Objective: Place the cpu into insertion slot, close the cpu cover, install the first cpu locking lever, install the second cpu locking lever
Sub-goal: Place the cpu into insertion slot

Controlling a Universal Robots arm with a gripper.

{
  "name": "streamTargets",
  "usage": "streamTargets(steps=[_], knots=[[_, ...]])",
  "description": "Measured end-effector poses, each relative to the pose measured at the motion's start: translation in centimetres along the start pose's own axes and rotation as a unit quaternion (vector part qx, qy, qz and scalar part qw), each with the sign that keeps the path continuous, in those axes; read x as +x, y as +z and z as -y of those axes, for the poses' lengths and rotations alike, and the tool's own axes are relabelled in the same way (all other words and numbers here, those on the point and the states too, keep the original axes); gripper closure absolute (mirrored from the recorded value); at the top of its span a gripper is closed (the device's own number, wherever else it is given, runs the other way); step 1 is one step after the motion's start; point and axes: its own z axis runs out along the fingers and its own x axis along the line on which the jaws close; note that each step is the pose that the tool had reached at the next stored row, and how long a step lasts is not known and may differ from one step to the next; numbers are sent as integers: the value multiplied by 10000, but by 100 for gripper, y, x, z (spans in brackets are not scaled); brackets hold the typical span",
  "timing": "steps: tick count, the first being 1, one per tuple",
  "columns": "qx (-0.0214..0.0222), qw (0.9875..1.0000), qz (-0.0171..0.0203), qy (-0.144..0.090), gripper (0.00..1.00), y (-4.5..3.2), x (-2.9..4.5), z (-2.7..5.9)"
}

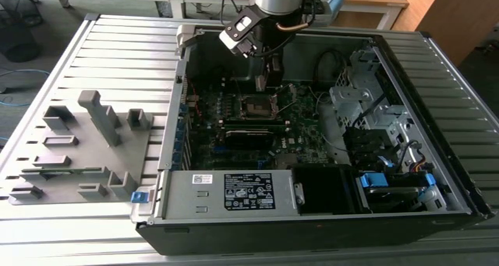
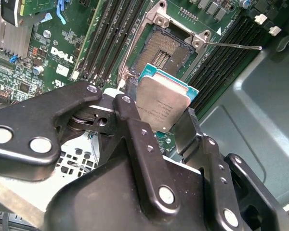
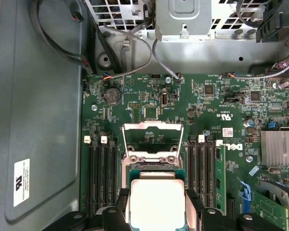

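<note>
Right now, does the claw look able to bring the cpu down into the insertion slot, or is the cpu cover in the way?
Probably yes. The claw grips the cpu close to the insertion slot, whose dark centre lies bare; the cpu cover stands swung open beside it.

Colour rundown from where I'm standing: the cpu [image 2: 163,108] has a dull silver-grey top with a teal-green edge. The gripper [image 2: 156,118] is matte black with shiny silver rivets. The insertion slot [image 2: 162,50] is dark in the middle with a silvery rim, and the cpu cover [image 3: 151,127] is bare silver too. The motherboard [image 3: 135,101] is deep green and the memory slots [image 3: 102,173] are black. The table [image 1: 117,49] is grey with ridged stripes, and there's a little blue clip [image 1: 139,196] at the exterior view's lower left.
</note>
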Motion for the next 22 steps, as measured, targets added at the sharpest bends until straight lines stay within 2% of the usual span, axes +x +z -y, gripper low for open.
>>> streamTargets(steps=[22], knots=[[0, 10000, 1, 0, 46, 71, -1, 5]])
